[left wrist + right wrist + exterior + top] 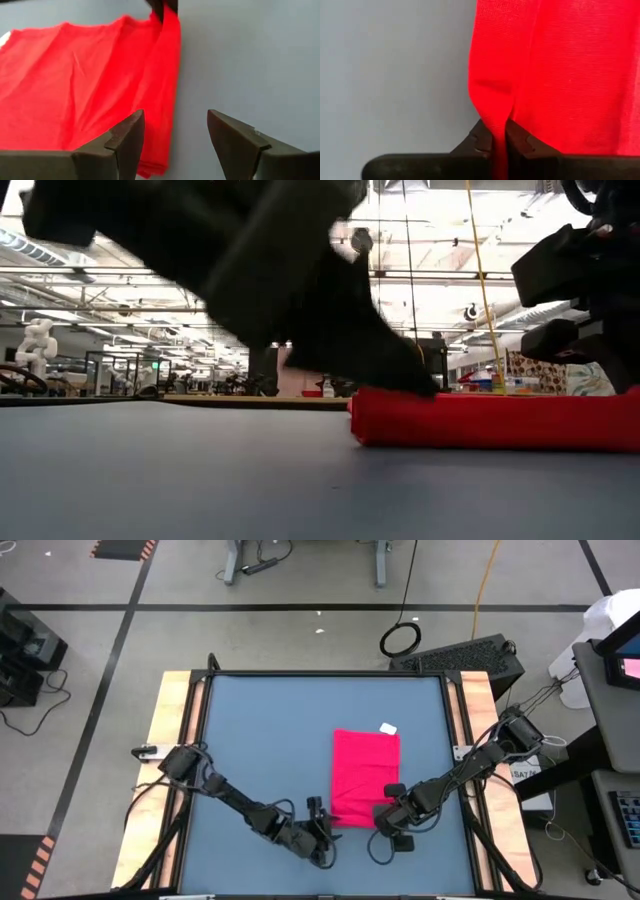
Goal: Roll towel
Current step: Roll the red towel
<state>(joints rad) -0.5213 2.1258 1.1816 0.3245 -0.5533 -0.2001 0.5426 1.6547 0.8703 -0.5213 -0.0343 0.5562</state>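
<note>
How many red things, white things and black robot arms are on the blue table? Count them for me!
Red: 1, the towel
White: 1, the small tag at the towel's far edge
Black: 2 arms, left tool open beside the towel's near corner, right tool shut on the towel's near edge
Total: 4

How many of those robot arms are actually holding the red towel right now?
1. The right gripper pinches the towel edge between shut fingers at its near right corner. The left gripper sits open beside the near left corner, holding nothing.
</note>
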